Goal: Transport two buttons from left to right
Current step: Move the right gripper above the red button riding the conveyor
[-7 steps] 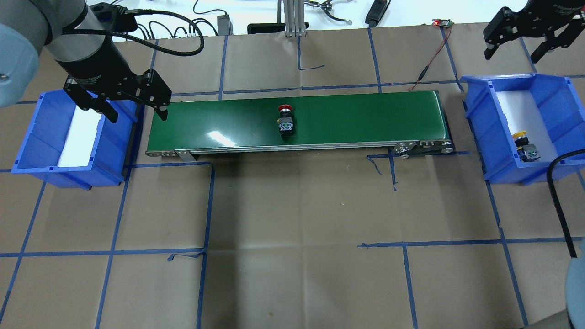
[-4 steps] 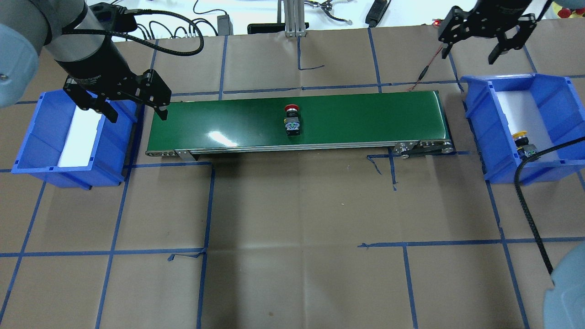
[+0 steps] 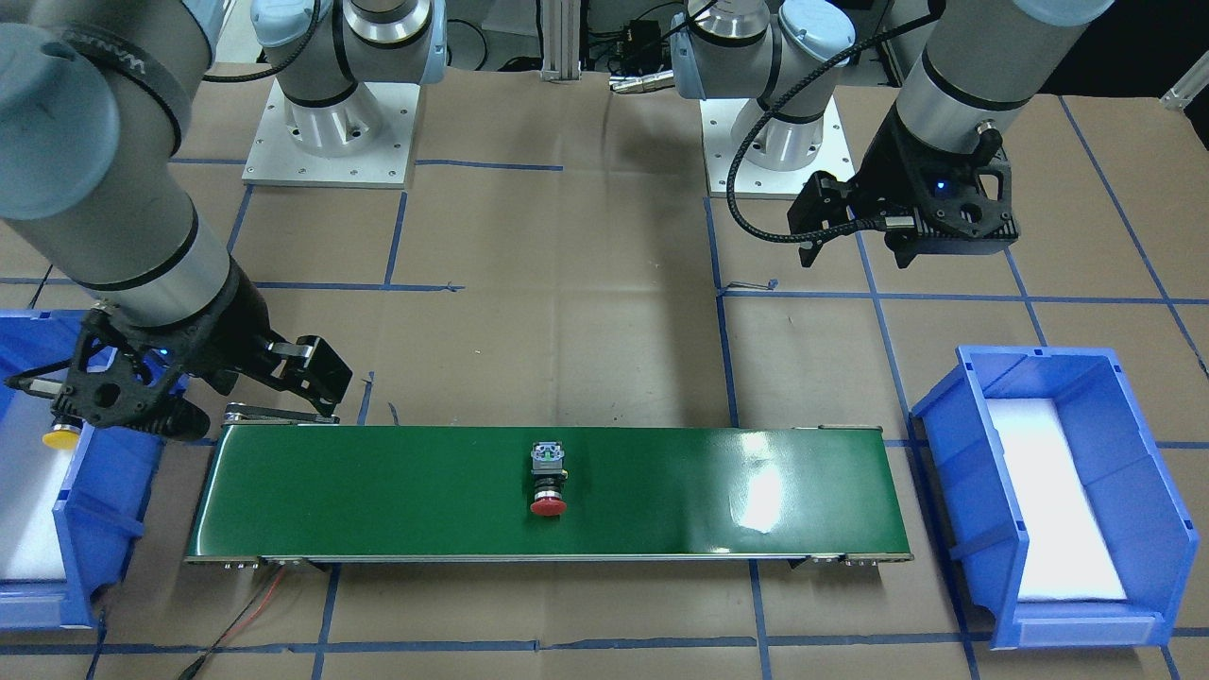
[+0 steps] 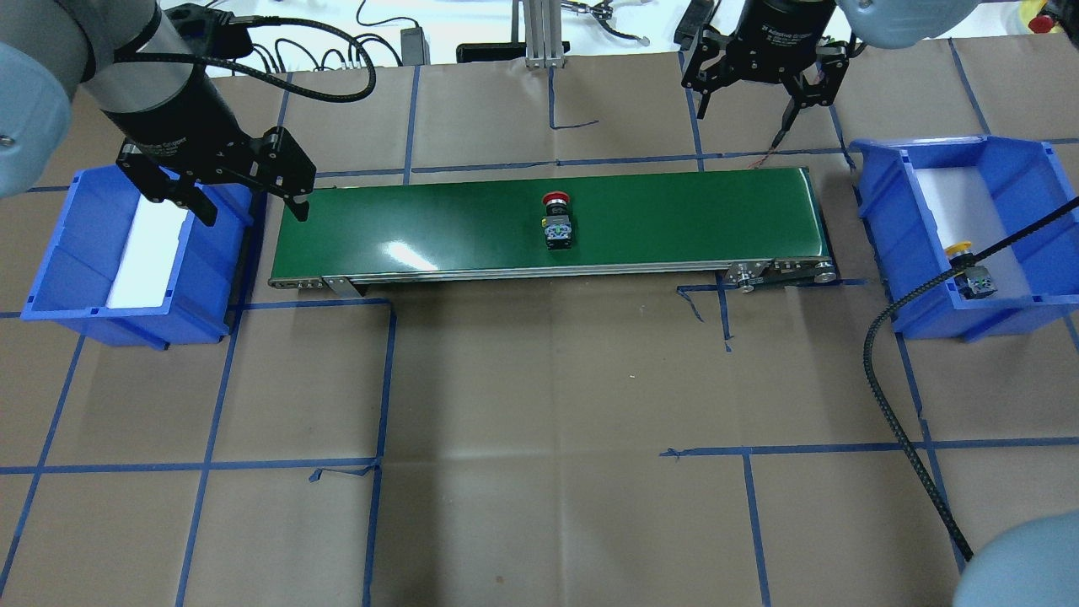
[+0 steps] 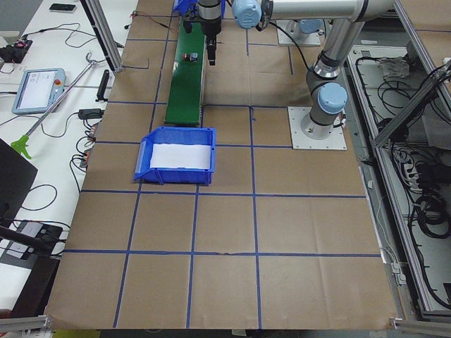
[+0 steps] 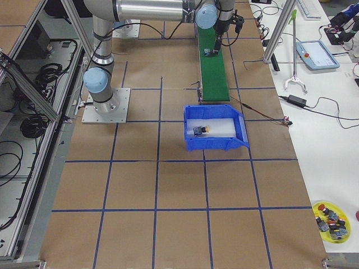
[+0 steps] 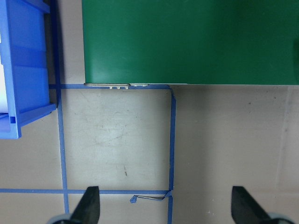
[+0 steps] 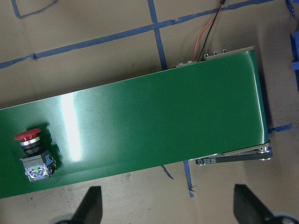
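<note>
The brown paper-covered tabletop (image 4: 539, 421) with its blue tape grid carries a long green conveyor belt (image 4: 674, 219) across the middle. There's a blue plastic bin at the left end (image 4: 50, 278) and a matching blue plastic bin at the right end (image 4: 881, 244).

The left gripper (image 4: 253, 217) hasn't budged in the last second. It hangs over the table just in front of the belt's left end, jaws spread wide with nothing between them.

The right gripper (image 4: 742, 122) is the one that's been busy. A second ago it was up over the right bin, and since then it has swung across to a spot over the belt, near the right end. Its jaws are wide apart and empty too, and its wrist camera looks straight down on that stretch of belt.

The red mushroom-cap push-button (image 4: 556, 221) lies on its side about mid-belt and has drifted a bit rightward over that second, so the belt looks to be running. The yellow-capped push-button (image 4: 975, 280) already lies in the right bin.

So one's delivered and one's in transit. It looks like the right arm is lining up to catch the red one as it rolls in.
</note>
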`<state>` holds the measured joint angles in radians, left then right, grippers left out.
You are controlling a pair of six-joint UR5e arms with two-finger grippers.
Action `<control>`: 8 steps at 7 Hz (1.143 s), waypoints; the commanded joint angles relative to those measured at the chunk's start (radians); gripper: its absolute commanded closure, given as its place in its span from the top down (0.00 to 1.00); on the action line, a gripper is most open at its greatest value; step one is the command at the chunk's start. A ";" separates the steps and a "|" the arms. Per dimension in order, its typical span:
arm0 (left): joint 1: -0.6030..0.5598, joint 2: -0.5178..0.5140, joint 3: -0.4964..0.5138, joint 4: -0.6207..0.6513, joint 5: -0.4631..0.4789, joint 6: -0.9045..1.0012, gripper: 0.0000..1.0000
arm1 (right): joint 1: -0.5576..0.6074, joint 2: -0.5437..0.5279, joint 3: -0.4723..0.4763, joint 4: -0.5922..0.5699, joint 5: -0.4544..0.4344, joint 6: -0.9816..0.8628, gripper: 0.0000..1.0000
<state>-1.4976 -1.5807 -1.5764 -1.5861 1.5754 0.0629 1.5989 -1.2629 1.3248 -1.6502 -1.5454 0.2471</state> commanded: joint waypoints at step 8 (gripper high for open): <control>0.000 -0.001 0.002 0.000 0.000 0.000 1.00 | 0.000 0.017 0.011 -0.011 -0.059 -0.029 1.00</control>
<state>-1.4979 -1.5815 -1.5739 -1.5862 1.5754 0.0629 1.5982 -1.2474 1.3268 -1.6610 -1.6005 0.2190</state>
